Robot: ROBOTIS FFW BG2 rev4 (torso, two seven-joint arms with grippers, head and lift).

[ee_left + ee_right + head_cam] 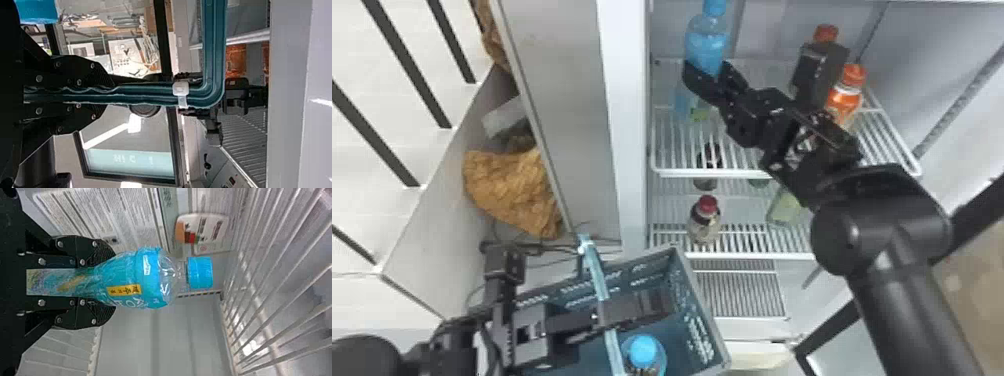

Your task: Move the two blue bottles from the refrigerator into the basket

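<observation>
Between the right gripper (708, 72), the blue bottle (166, 276) bears white lettering and a yellow label patch (123, 290) with dark characters. Beyond its fingertips, a rounded sticker (209, 225) and printed sheet (117, 211) carry small print, too fine to read. Beyond the left gripper (603, 317), a teal band (127, 162) shows pale characters.

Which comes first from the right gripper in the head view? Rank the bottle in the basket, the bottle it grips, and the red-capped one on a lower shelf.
1. Gripped blue bottle: between the right gripper's fingers.
2. Red-capped bottle: lower shelf.
3. Blue-capped bottle: in the basket, farther left.
</observation>
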